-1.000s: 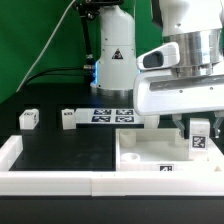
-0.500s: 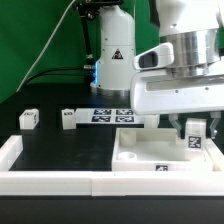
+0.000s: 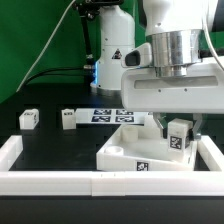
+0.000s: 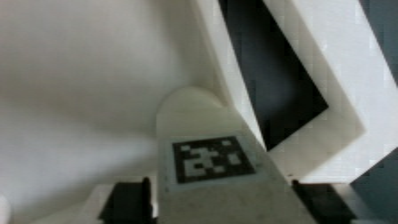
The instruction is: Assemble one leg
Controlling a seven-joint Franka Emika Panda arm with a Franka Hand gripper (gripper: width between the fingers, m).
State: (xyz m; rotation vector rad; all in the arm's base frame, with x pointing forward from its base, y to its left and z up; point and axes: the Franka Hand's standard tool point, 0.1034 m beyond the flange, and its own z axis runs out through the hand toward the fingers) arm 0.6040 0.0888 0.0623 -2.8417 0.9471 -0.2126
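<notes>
Since a second ago the arm has swung toward the exterior view's left, and the white panel has slid and rotated with it, one corner now pointing at the near white rail. Gripper is pinched on the leg, held upright with its tag facing the camera over the panel's corner on the exterior view's right; wrist view shows the leg between the fingers. Two spare legs sit near the marker board.
</notes>
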